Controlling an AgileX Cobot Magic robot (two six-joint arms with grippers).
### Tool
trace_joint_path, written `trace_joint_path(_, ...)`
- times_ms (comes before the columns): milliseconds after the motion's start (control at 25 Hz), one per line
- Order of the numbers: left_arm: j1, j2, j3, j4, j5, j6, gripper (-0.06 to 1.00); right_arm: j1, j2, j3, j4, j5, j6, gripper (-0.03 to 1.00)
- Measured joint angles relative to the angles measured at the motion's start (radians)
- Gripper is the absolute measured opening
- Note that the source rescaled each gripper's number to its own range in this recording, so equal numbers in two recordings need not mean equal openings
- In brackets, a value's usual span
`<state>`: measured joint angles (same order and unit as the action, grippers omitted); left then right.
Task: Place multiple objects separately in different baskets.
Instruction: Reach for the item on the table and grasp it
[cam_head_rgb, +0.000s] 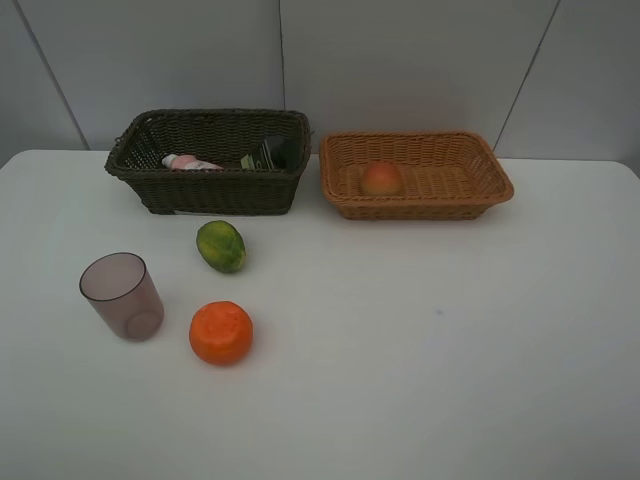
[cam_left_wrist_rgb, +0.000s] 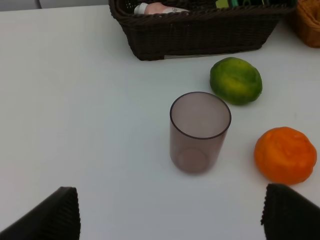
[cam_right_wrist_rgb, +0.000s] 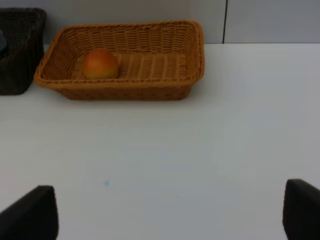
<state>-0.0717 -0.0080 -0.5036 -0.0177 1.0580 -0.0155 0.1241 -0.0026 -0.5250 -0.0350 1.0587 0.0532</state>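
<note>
My left tool (cam_left_wrist_rgb: 170, 215) stands wide apart with nothing in it, and my right tool (cam_right_wrist_rgb: 170, 212) is apart and empty too. The cup (cam_head_rgb: 122, 296) stands upright on the worktop (cam_head_rgb: 450, 350) at the lower left of the high view. The green fruit (cam_head_rgb: 221, 246) and the orange (cam_head_rgb: 221, 332) are near it on its right. I think the cup is light. If one finger meets its wall first, it may tip or slide, and a bumped fruit could roll away. The cup is translucent mauve, empty, with a darker rim.
</note>
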Motion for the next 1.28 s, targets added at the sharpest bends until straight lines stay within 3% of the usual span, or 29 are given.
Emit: trace_joint_path(1280, 0.000, 0.000, 0.000, 0.000, 0.000, 0.000, 0.94, 0.000, -0.001, 0.003, 0.020, 0.000, -0.013, 0.97)
